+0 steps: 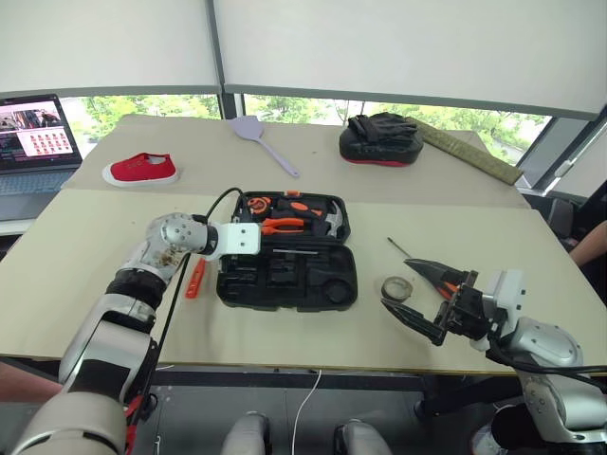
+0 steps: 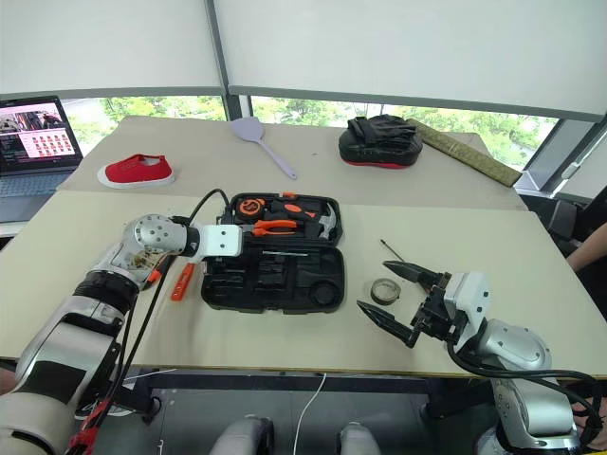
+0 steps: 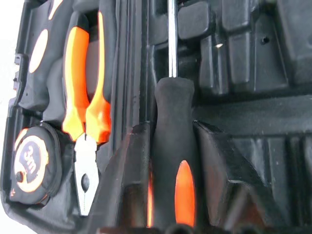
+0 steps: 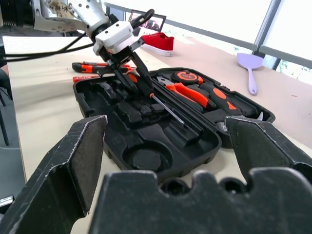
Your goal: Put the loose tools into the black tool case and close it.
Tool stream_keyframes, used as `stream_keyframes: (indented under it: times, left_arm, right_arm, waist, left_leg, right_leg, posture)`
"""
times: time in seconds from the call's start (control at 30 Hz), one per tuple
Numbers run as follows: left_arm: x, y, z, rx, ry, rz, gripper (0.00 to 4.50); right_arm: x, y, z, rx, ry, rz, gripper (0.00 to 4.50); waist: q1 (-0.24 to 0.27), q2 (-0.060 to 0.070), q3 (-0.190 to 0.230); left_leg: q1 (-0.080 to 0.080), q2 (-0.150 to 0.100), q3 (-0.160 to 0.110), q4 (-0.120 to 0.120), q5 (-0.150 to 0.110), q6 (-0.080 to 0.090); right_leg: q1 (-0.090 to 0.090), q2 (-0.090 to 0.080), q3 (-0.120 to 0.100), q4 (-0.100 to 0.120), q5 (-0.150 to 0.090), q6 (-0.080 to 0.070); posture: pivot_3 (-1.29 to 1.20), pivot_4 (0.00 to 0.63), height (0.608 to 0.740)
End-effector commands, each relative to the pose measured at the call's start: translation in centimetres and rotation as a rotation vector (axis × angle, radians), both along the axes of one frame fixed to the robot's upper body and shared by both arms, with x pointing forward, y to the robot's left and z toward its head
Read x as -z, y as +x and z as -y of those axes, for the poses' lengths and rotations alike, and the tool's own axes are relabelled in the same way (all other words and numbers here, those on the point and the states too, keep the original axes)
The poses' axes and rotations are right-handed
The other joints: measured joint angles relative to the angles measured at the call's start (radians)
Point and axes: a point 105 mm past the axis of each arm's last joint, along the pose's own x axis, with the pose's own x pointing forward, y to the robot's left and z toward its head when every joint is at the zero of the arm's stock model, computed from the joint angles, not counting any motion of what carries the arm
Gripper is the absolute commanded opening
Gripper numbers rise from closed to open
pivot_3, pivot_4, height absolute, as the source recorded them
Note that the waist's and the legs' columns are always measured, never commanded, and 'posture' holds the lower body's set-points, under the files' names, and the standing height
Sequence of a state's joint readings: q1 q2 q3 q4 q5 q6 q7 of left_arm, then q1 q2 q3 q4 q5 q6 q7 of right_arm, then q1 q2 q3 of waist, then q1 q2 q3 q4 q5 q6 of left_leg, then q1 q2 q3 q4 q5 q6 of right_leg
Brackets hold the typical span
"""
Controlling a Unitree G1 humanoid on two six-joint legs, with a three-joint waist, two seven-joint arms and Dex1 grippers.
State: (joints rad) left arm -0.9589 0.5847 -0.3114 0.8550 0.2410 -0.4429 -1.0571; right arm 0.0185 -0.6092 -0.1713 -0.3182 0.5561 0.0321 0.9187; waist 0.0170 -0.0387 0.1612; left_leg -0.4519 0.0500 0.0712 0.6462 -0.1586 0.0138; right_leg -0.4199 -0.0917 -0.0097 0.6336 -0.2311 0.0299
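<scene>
Screwdriver (image 3: 171, 161) sits between the left tool's (image 4: 127, 73) fingers over the case (image 1: 285, 275); whether they pinch it, I cannot tell. Misaligned release could leave it proud, blocking the lid. Right tool (image 1: 422, 299) hangs spread.

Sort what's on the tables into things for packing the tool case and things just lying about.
For the job:
- black tool case, lying open
- screwdriver between the left tool's fingers, over the case
- orange-black tools left of the case
- tape roll
- second screwdriver

Lying about:
- red shoe
- lilac spatula
- black mitt
- laptop
</scene>
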Motion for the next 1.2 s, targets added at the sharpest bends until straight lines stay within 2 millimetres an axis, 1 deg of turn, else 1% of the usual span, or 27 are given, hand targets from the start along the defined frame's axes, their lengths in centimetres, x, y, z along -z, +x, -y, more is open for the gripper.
stream_keyframes:
  times: [0.03, 0.07, 0.13, 0.2, 0.27, 0.3, 0.37, 0.4, 0.43, 0.5, 0.53, 0.57, 0.63, 0.73, 0.83, 1.0, 1.13, 1.2]
  left_arm:
    - [-2.8, 0.0, 1.4, 0.035, -0.215, 0.051, 3.15]
    - [-3.2, 0.1, 1.5, 0.023, -0.280, 0.036, 3.43]
    - [-4.1, 0.3, 1.4, -0.008, -0.412, 0.004, 3.43]
    - [-4.3, 0.5, 1.2, -0.045, -0.509, -0.052, 3.43]
    - [-3.9, 0.6, 1.1, -0.078, -0.537, -0.086, 2.87]
    - [-3.3, 0.8, 1.1, -0.101, -0.530, -0.099, 2.72]
    - [-1.8, 1.0, 1.5, -0.149, -0.514, -0.142, 1.93]
    - [-1.1, 0.9, 1.7, -0.167, -0.499, -0.169, 1.61]
    - [-0.6, 0.8, 2.0, -0.166, -0.479, -0.187, 1.30]
    - [0.2, 0.5, 2.2, -0.173, -0.441, -0.208, 0.54]
    - [0.8, 0.2, 2.2, -0.178, -0.418, -0.230, 0.25]
    - [1.3, -0.1, 2.2, -0.183, -0.401, -0.243, 0.07]
    - [2.5, -0.5, 2.1, -0.211, -0.364, -0.278, 0.07]
    - [3.7, -0.8, 2.2, -0.250, -0.342, -0.299, 0.07]
    - [4.3, -0.8, 2.5, -0.266, -0.351, -0.312, 0.07]
    - [3.8, -0.3, 3.2, -0.274, -0.391, -0.305, 0.07]
    - [3.6, -0.5, 4.2, -0.231, -0.400, -0.312, 0.07]
    - [3.2, -0.6, 4.6, -0.202, -0.419, -0.293, 0.07]
  right_arm:
    - [-1.2, -0.5, 0.0, -0.005, 0.025, 0.040, 4.50]
    - [-1.2, -0.6, 0.0, -0.006, 0.031, 0.036, 4.50]
    - [-1.1, -0.8, 0.0, -0.009, 0.047, 0.024, 4.50]
    - [-1.0, -0.8, 0.0, -0.010, 0.059, 0.011, 4.50]
    - [-1.0, -0.8, 0.0, -0.009, 0.065, 0.006, 4.50]
    - [-0.9, -0.8, 0.0, -0.006, 0.068, 0.004, 4.50]
    - [-0.9, -0.7, 0.1, 0.001, 0.073, 0.002, 4.50]
    - [-0.8, -0.6, 0.1, 0.008, 0.074, 0.003, 4.50]
    - [-0.8, -0.6, 0.1, 0.012, 0.074, 0.004, 4.50]
    - [-0.8, -0.5, 0.2, 0.019, 0.077, 0.004, 4.50]
    - [-0.8, -0.5, 0.2, 0.022, 0.079, 0.003, 4.50]
    - [-0.8, -0.5, 0.2, 0.025, 0.081, 0.002, 4.50]
    - [-0.6, -0.5, 0.3, 0.032, 0.084, -0.003, 4.50]
    - [-0.2, -0.6, 0.4, 0.045, 0.090, -0.015, 4.50]
    - [0.1, -0.6, 0.3, 0.060, 0.100, -0.026, 4.50]
    - [0.3, -0.6, 0.4, 0.084, 0.122, -0.038, 4.50]
    - [0.5, -0.7, 0.4, 0.087, 0.122, -0.046, 4.50]
    - [0.5, -0.7, 0.4, 0.089, 0.124, -0.046, 4.50]
  waist:
    - [0.002, 0.000, 0.000]
    - [0.003, 0.000, 0.000]
    - [0.001, 0.000, 0.000]
    - [-0.003, 0.000, 0.000]
    - [-0.005, 0.000, 0.000]
    - [-0.006, 0.000, 0.000]
    - [-0.005, 0.000, 0.000]
    - [-0.005, 0.000, 0.000]
    - [-0.005, 0.000, 0.000]
    - [-0.005, 0.000, 0.000]
    - [-0.005, 0.000, 0.000]
    - [-0.004, 0.000, 0.000]
    - [-0.004, 0.000, 0.000]
    - [-0.005, 0.001, -0.001]
    - [-0.004, 0.002, -0.002]
    - [-0.003, 0.003, -0.002]
    - [0.001, 0.004, -0.003]
    - [0.003, 0.004, -0.003]
  left_leg:
    - [0.000, 0.000, 0.000, 0.000, 0.000, 0.000]
    - [0.000, 0.000, 0.000, 0.000, 0.000, 0.000]
    - [-0.001, 0.000, 0.000, 0.001, 0.000, 0.000]
    - [-0.001, 0.000, -0.001, 0.001, 0.000, 0.000]
    - [-0.001, 0.000, -0.001, 0.001, 0.000, 0.000]
    - [-0.001, 0.000, -0.001, 0.001, 0.000, 0.000]
    - [0.000, 0.000, -0.001, 0.002, 0.000, 0.000]
    - [0.000, 0.000, -0.001, 0.002, 0.000, 0.000]
    - [0.000, 0.000, -0.001, 0.003, 0.000, 0.000]
    - [0.000, -0.001, -0.001, 0.004, 0.000, 0.000]
    - [0.000, -0.001, -0.001, 0.004, 0.000, 0.000]
    - [0.000, 0.000, -0.001, 0.004, 0.000, 0.000]
    - [0.000, -0.001, -0.001, 0.005, 0.000, 0.000]
    - [0.002, 0.000, -0.001, 0.005, 0.000, 0.000]
    - [0.004, 0.000, -0.002, 0.005, 0.000, 0.000]
    - [0.006, 0.000, -0.002, 0.005, 0.000, 0.000]
    - [0.007, 0.000, -0.002, 0.005, 0.000, 0.000]
    - [0.007, -0.001, -0.002, 0.005, 0.000, 0.000]
  right_leg:
    - [0.000, 0.000, 0.000, 0.000, 0.000, 0.000]
    - [0.000, 0.000, 0.000, 0.000, 0.000, 0.000]
    - [0.000, 0.000, 0.000, 0.000, 0.000, 0.000]
    - [0.000, 0.000, 0.000, 0.000, 0.000, 0.000]
    - [0.000, 0.000, 0.000, 0.001, 0.000, 0.000]
    - [0.000, 0.000, 0.000, 0.001, 0.000, 0.000]
    - [0.000, 0.001, 0.000, 0.002, 0.000, 0.000]
    - [0.000, 0.000, 0.000, 0.002, 0.000, 0.000]
    - [0.000, 0.000, 0.000, 0.003, 0.000, 0.001]
    - [0.000, 0.000, 0.000, 0.005, 0.000, 0.001]
    - [-0.001, 0.000, 0.000, 0.005, 0.000, 0.001]
    - [-0.001, 0.000, 0.000, 0.006, 0.000, 0.001]
    - [0.000, 0.000, 0.000, 0.007, 0.000, 0.000]
    - [0.000, 0.000, 0.001, 0.007, 0.000, 0.000]
    - [0.002, 0.000, 0.001, 0.008, -0.001, 0.000]
    - [0.004, 0.000, 0.001, 0.007, -0.001, 0.000]
    - [0.006, 0.000, 0.000, 0.007, -0.001, 0.000]
    - [0.006, -0.001, 0.000, 0.007, -0.001, 0.000]
  posture:
    - [0.00, 0.150, 0.740]
    - [0.00, 0.150, 0.740]
    - [0.00, 0.150, 0.740]
    - [0.00, 0.150, 0.740]
    - [0.00, 0.150, 0.740]
    - [0.00, 0.150, 0.740]
    - [0.00, 0.150, 0.740]
    - [0.00, 0.150, 0.740]
    - [0.00, 0.150, 0.740]
    - [0.00, 0.150, 0.740]
    - [0.00, 0.150, 0.740]
    - [0.00, 0.150, 0.740]
    - [0.00, 0.150, 0.740]
    - [0.00, 0.150, 0.740]
    - [0.00, 0.150, 0.740]
    - [0.00, 0.150, 0.740]
    - [0.00, 0.150, 0.740]
    - [0.00, 0.150, 0.740]
